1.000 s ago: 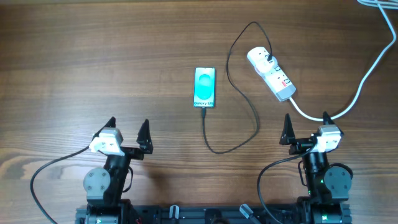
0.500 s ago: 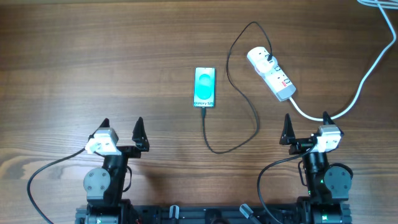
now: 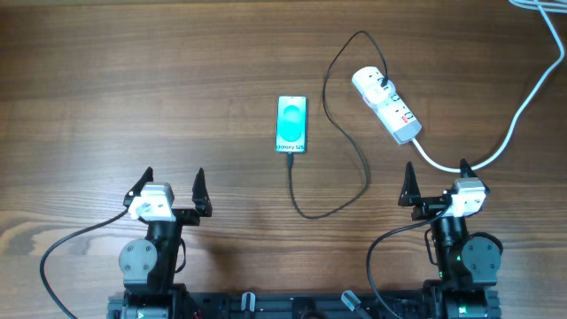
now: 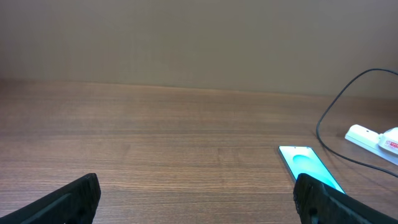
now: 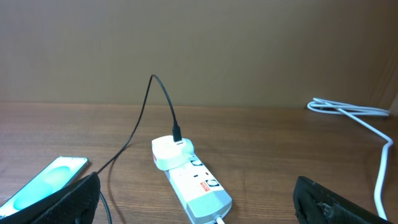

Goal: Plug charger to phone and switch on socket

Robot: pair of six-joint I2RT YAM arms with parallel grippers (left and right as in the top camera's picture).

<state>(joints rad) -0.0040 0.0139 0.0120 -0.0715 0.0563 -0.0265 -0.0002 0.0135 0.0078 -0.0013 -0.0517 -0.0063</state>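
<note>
The phone (image 3: 291, 124) lies flat mid-table with its cyan screen lit; it also shows in the left wrist view (image 4: 308, 165) and the right wrist view (image 5: 46, 180). The thin black charger cable (image 3: 366, 177) meets the phone's near short edge, loops right and runs up into a white adapter on the socket (image 3: 387, 105). The socket also shows in the right wrist view (image 5: 196, 183), with small red marks by its switches. My left gripper (image 3: 173, 177) is open and empty, near and left of the phone. My right gripper (image 3: 436, 170) is open and empty, just in front of the socket.
The socket's thick white cord (image 3: 514, 124) runs from its near end past my right gripper to the far right corner, and shows in the right wrist view (image 5: 367, 118). The table is bare brown wood (image 3: 133, 80).
My left gripper has shifted slightly left and straightened. The phone, cable, socket and right arm have not moved.
</note>
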